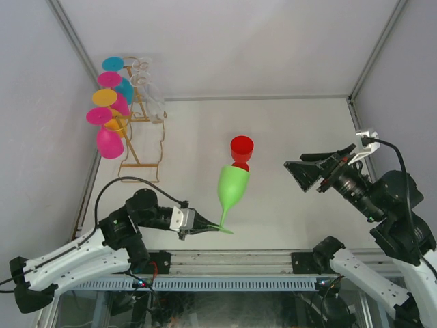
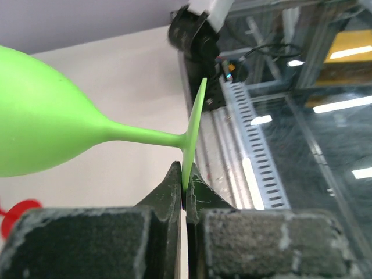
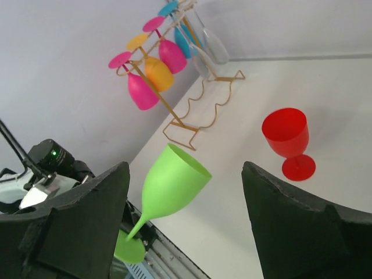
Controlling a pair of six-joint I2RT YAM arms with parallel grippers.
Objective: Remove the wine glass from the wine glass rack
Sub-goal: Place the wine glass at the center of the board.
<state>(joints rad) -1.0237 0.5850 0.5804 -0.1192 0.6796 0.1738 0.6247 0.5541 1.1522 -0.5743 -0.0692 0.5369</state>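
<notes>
Wine glass [image 1: 232, 186], matte lime-green tulip bowl | disc foot pinched by left claw [image 1: 207, 226] | right claw [image 1: 298, 175] agape

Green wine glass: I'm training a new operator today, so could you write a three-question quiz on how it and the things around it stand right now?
1. True or false: the left pincer grips the green wine glass by the edge of its foot.
2. Pick one. The red glass is: A) lying on its side; B) standing upright on the table; C) held in the right pincer.
3. Fill in the gap: the right pincer is ____ (open or shut) and holds nothing.

Key: 1 true; 2 B; 3 open.
</notes>
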